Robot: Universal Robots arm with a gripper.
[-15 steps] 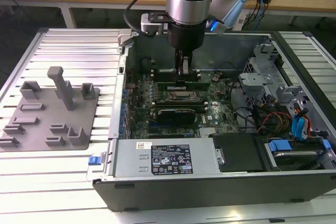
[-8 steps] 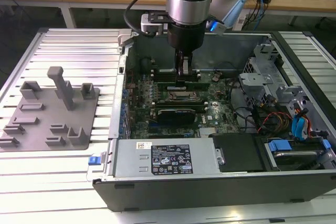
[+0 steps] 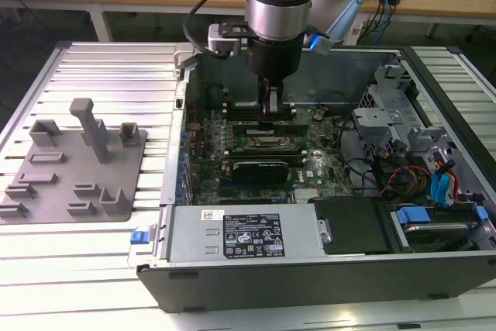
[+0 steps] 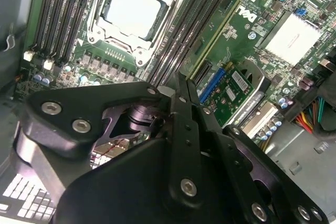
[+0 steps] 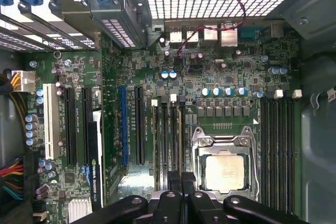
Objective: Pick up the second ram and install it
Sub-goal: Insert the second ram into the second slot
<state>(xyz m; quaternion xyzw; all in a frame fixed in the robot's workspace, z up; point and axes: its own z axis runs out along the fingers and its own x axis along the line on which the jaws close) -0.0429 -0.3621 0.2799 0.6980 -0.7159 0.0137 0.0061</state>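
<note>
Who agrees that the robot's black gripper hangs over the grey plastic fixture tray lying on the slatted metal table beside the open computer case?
Wrong. The exterior view shows the black gripper hanging inside the open computer case, over its green motherboard; the grey plastic fixture tray lies on the slatted metal table beside the case.

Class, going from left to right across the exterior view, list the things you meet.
Grey plastic fixture tray → black robot gripper → grey metal drive cage → blue plastic tab.
</note>
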